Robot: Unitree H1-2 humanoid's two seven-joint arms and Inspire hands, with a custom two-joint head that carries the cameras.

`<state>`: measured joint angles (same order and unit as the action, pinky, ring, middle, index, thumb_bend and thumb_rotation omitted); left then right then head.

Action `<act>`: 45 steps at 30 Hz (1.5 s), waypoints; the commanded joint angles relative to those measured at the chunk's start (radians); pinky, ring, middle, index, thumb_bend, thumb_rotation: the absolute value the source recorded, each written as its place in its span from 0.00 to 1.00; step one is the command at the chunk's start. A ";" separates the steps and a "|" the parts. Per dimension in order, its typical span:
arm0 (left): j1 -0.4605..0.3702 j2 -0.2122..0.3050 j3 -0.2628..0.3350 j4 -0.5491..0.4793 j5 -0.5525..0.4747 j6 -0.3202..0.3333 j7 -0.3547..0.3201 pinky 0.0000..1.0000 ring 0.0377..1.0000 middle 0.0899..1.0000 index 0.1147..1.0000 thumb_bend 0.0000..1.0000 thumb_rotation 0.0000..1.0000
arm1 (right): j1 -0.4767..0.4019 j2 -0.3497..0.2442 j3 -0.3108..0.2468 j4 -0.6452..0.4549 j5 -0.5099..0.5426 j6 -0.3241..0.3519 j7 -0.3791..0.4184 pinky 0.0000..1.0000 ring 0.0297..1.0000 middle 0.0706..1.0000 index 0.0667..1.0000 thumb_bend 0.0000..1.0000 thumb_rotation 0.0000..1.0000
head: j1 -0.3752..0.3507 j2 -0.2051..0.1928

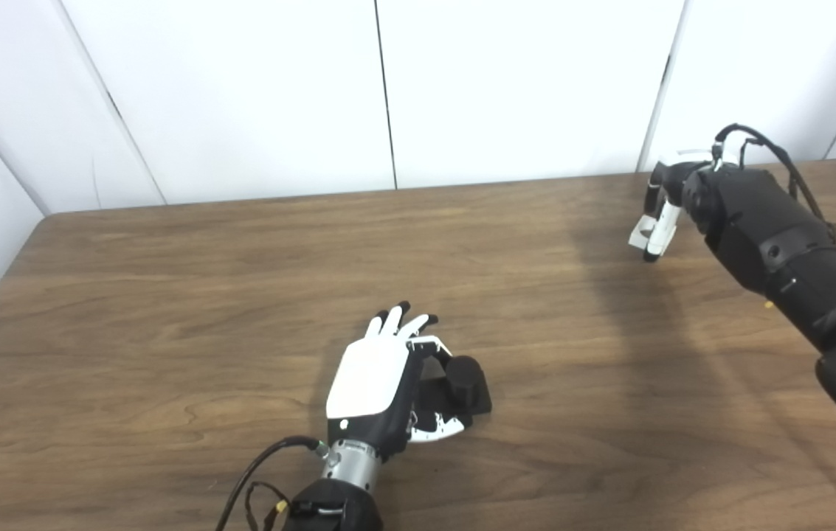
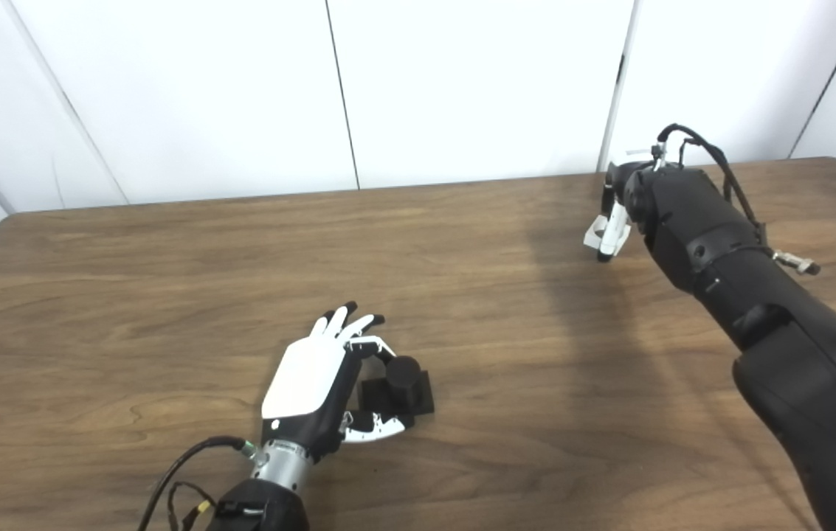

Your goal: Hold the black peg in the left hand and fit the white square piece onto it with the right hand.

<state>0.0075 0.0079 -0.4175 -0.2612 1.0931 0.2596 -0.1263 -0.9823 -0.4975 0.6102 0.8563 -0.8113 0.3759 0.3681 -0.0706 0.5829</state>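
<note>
The black peg [image 1: 466, 375], a short cylinder on a square black base, stands on the wooden table [image 1: 167, 310] near its front middle. My left hand [image 1: 381, 376] lies beside it on the left, cupped around the base: one finger curls behind the peg, the thumb lies along the front, and the other fingers stay straight. The white square piece [image 1: 640, 237] is at the far right of the table. My right hand [image 1: 665, 203] reaches down over it with a finger against its right side. The arm hides the rest of that hand's hold.
White wall panels [image 1: 388, 88] stand right behind the table's back edge. A black cable [image 1: 764, 144] loops off my right forearm, and another trails from my left wrist [image 1: 255, 472]. Bare wood lies between the two hands.
</note>
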 commanded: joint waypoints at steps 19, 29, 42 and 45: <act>0.004 0.024 0.019 0.003 0.036 0.031 -0.015 1.00 1.00 0.89 0.43 0.52 0.08 | 0.025 -0.033 -0.015 -0.006 -0.012 -0.018 -0.045 0.91 1.00 0.90 0.46 0.52 0.14 | 0.000 -0.002; 0.003 0.023 0.021 0.013 0.029 0.026 -0.001 1.00 1.00 0.89 0.43 0.52 0.08 | 0.027 -0.034 -0.021 0.000 -0.010 -0.027 -0.069 0.87 1.00 0.89 0.46 0.52 0.14 | 0.003 -0.006; 0.002 0.035 0.022 0.017 0.028 0.020 0.000 1.00 1.00 0.89 0.43 0.52 0.08 | 0.079 -0.052 -0.088 -0.221 0.000 0.000 -0.042 1.00 1.00 0.88 0.45 0.53 0.14 | 0.000 -0.018; 0.000 0.036 0.024 0.018 0.028 0.023 -0.005 1.00 1.00 0.89 0.43 0.52 0.08 | 0.094 -0.062 -0.093 -0.302 -0.009 0.021 -0.012 1.00 1.00 0.87 0.45 0.53 0.14 | -0.001 -0.021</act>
<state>0.0070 0.0187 -0.4062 -0.2610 1.0931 0.2572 -0.1157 -0.8504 -0.5384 0.5318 0.5988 -0.8099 0.3814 0.3443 -0.0706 0.5614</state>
